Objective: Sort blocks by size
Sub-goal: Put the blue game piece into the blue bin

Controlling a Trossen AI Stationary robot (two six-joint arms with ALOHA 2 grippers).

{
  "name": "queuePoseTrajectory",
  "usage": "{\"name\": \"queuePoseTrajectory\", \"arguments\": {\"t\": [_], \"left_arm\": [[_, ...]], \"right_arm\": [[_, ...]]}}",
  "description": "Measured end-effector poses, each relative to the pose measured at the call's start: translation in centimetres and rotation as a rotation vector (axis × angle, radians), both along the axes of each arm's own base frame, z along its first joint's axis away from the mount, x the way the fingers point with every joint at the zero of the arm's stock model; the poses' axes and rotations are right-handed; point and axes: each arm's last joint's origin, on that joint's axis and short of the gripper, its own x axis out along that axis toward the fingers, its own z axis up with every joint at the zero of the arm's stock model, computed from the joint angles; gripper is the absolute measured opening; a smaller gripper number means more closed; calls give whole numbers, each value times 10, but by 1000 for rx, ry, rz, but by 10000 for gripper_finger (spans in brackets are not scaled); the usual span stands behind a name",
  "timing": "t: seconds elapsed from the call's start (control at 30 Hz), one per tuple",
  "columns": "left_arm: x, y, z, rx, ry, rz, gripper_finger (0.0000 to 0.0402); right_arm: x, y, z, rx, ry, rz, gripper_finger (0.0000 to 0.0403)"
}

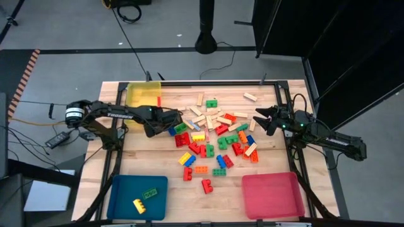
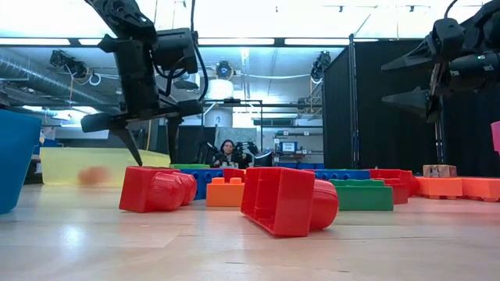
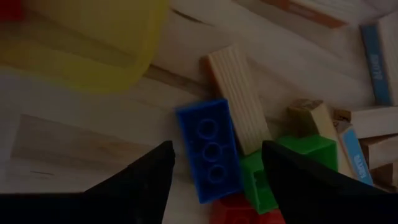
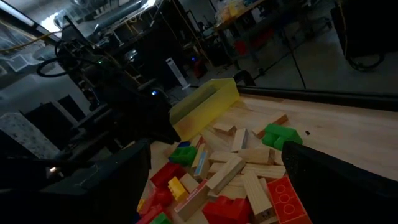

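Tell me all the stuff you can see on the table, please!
Blocks: dozens, red, green, blue, yellow, orange studded bricks plus pale wooden bars, piled mid-table.
Yellow tray: one, far left corner; something small and red at its edge.
Blue tray: one, near left corner, holding a green brick and a yellow brick.
Pink tray: one, near right corner.
Table: one, pale wood.
Person: one, far behind the table.
Left gripper: dark, open, above the pile's left edge.
Right gripper: dark, open, above the pile's right edge.
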Motion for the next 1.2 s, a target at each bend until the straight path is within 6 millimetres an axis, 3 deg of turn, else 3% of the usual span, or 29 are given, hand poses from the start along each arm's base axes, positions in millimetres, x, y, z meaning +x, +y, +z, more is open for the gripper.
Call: {"name": "queuePoseTrajectory", "arguments": {"t": [0.57, 0.77, 1.03, 1.2], "left_arm": [[12, 1, -26, -67, 37, 45, 245], [20, 4, -31, -55, 5, 51, 206], [21, 4, -32, -50, 0, 44, 119], [24, 4, -30, -73, -47, -6, 113]], "right_arm": [[0, 0, 0, -1, 0, 11, 373], [0, 1, 0, 0, 0, 20, 373], [0, 1, 0, 0, 0, 20, 373], [0, 1, 0, 3, -1, 20, 373]]}}
